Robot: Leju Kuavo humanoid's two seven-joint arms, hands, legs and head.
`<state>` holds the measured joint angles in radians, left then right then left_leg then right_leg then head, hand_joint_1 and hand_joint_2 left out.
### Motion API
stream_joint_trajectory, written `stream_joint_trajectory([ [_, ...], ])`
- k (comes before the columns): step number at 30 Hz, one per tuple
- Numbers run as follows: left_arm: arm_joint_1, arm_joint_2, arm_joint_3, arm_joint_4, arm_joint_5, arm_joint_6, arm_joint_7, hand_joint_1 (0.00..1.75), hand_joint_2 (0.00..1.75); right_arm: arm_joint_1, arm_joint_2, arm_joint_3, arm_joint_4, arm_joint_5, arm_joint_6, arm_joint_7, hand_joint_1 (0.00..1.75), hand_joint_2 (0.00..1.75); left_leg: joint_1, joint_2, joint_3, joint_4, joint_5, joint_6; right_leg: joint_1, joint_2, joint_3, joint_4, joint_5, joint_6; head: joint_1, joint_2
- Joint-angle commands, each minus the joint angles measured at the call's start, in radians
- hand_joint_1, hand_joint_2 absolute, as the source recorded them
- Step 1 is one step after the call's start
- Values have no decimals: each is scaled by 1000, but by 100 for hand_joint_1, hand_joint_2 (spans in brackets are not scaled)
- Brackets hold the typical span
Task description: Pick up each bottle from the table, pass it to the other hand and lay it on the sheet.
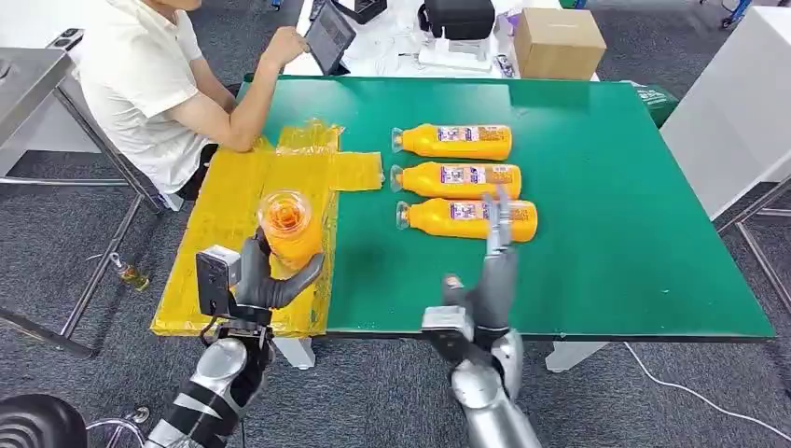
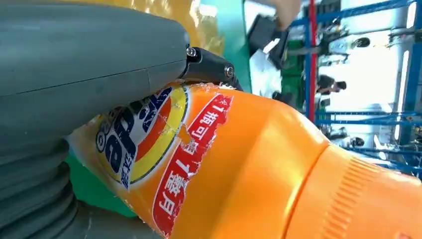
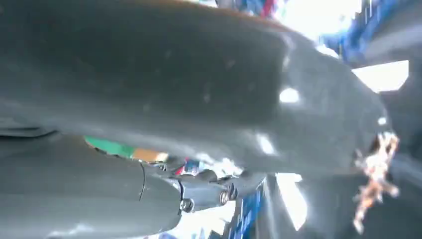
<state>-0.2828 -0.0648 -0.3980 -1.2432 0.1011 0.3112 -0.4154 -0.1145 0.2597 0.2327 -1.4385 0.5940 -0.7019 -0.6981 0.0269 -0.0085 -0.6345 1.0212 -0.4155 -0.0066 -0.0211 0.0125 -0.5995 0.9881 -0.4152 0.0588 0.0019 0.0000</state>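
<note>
Left hand (image 1: 266, 280) grips an orange bottle (image 1: 287, 227) upright over the yellow sheet (image 1: 244, 191) at the near left of the green table (image 1: 606, 187); right hand (image 1: 490, 271) is empty with fingers spread, raised near the closest of three bottles (image 1: 466, 218) lying in a row mid-table. Bottle still has to go from upright to lying flat, so it could roll on the wrinkly sheet or off the near edge. A seated person's arm (image 1: 228, 107) rests at the sheet's far end and could get bumped.

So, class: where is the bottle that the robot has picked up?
In the head view, the left hand holds the bottle upright above the yellow sheet, left of the three bottles lying on the table.
</note>
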Motion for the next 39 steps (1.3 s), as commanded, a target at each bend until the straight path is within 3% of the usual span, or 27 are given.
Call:
stream_joint_trajectory([
  [1,-109,85,-37,86,-344,192,54,175,175,34,51,-193,-266,-3,4,0,0,0,-1,-2,-1,0,0,1,0,-4,0,1,-1,-2,0,0],
  [4,-167,105,-44,175,-550,207,160,175,175,41,37,-157,-250,-46,4,0,0,0,0,-2,1,0,0,1,0,-3,1,0,-1,-2,0,0],
  [5,-193,110,-57,215,-596,177,188,175,175,77,29,-154,-367,18,93,120,0,0,0,-2,4,-1,0,1,1,-4,4,0,-1,-3,0,0],
  [6,-208,99,-52,234,-622,148,205,175,175,42,36,-129,-219,-55,4,0,0,0,0,-1,3,-1,0,1,1,-3,3,-1,-1,-2,0,0],
  [11,-274,84,-84,336,-757,43,301,175,175,43,33,-107,-165,-98,4,0,0,0,0,0,3,-1,0,1,1,-1,3,-1,0,-2,0,0],
  [16,-274,84,-84,336,-757,43,301,175,175,43,33,-107,-165,-98,4,0,0,0,0,-1,4,-1,0,1,1,-2,4,-1,-1,-2,0,0],
  [20,-343,60,-122,494,-851,-34,366,175,175,39,18,-90,-110,-148,4,0,0,0,0,0,3,-1,0,1,1,-2,3,-1,0,-2,0,0],
  [23,-375,23,-85,596,-900,-91,382,175,175,30,10,-67,-45,-179,9,0,0,0,0,0,6,-2,0,2,1,-2,6,-2,0,-3,0,0],
  [26,-390,12,-70,685,-897,-101,342,175,175,30,-19,-37,2,-239,4,0,0,0,0,0,6,-2,0,2,1,-1,7,-3,0,-3,0,0],
  [28,-390,10,-69,689,-895,-110,340,154,175,29,-25,-30,9,-247,4,0,0,0,0,0,3,-1,0,1,1,-1,3,-1,0,-1,0,0],
  [29,-390,7,-65,690,-892,-112,339,49,175,27,-30,-18,22,-259,4,0,0,0,0,0,5,-2,0,2,1,-1,6,-2,0,-2,0,0],
  [30,-391,7,-64,693,-893,-114,340,58,175,24,-34,-8,35,-265,4,0,0,0,0,0,5,-2,0,1,1,-1,5,-2,0,-2,1,0],
  [31,-389,4,-59,693,-890,-112,337,44,175,19,-39,5,52,-281,4,0,0,0,0,1,7,-2,0,2,1,-1,8,-3,0,-3,0,0],
  [32,-389,4,-58,693,-889,-111,336,10,175,19,-39,6,54,-282,4,0,0,0,0,2,6,-2,0,1,1,0,6,-2,0,-2,0,0],
  [33,-387,2,-58,692,-888,-120,329,12,175,16,-42,16,67,-288,4,0,0,0,0,2,7,-3,0,2,1,0,8,-3,0,-3,0,0],
  [34,-386,1,-58,691,-887,-120,328,0,175,15,-43,17,70,-292,4,0,0,0,0,2,6,-2,0,1,1,1,6,-2,0,-2,0,0],
  [39,-383,-8,-71,672,-898,-125,325,0,175,12,-51,29,93,-302,4,0,0,0,0,0,3,-1,0,1,1,-1,3,-1,0,-1,0,0],
])
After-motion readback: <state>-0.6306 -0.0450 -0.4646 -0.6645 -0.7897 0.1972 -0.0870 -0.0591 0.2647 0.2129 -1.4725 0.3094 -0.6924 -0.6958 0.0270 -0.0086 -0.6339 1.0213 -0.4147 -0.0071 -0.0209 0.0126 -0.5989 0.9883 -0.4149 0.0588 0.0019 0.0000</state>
